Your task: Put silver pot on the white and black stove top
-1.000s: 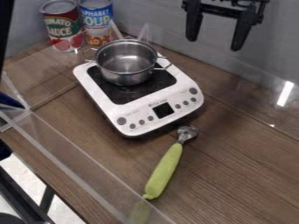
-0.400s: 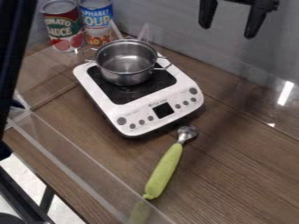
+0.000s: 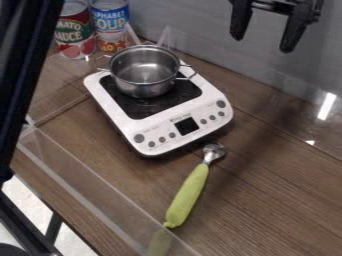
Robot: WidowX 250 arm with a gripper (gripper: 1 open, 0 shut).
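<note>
The silver pot (image 3: 144, 71) stands upright on the black glass of the white and black stove top (image 3: 160, 103), toward its back left. The stove's front panel with display and buttons faces the lower right. My gripper (image 3: 265, 27) hangs at the top right of the view, well above and to the right of the stove. It is open, its two dark fingers (image 3: 290, 30) apart with nothing between them. It touches neither the pot nor the stove.
Two labelled tin cans (image 3: 91, 28) stand behind the stove at the back left. A green-handled utensil (image 3: 191, 190) lies on the wooden table in front of the stove. A dark bar (image 3: 30, 70) crosses the left edge of the view.
The gripper sits higher in the view and a little further right than a second ago, still open. The dark bar at the left has leaned further in. The pot and stove have not moved.
</note>
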